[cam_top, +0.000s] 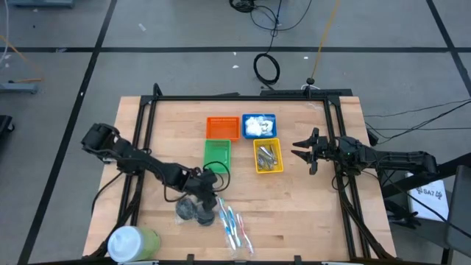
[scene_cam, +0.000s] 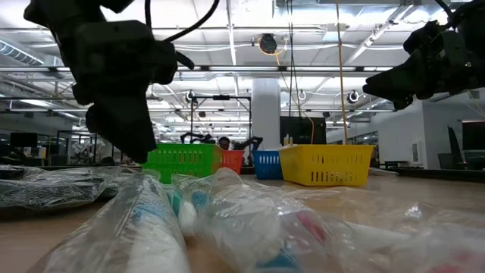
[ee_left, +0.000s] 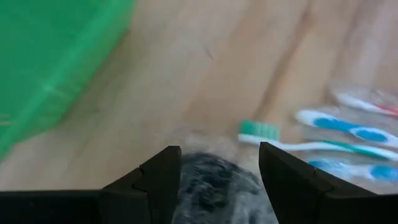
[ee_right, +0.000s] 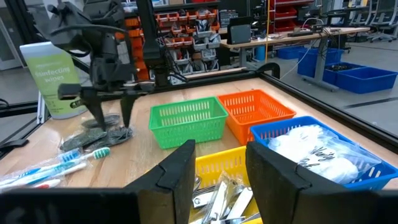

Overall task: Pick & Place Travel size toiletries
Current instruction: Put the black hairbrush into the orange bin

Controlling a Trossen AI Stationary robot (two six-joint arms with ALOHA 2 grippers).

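high: left end effector (cam_top: 208,197) over dark discs (cam_top: 193,212), beside green basket (cam_top: 216,154); toothbrushes (cam_top: 234,225) near.
left wrist: fingers (ee_left: 158,177) spread wide astride disc pile, nothing held.
right wrist: right end effector (ee_right: 219,163) half-open, empty, above yellow basket (ee_right: 214,160).
step: pre-grasp on discs. next: prob. lower, close.

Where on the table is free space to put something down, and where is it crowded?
Bare wood lies between the yellow basket and the right gripper, and along the table's near right part. Crowded: around the left gripper, dark discs and toothbrushes.
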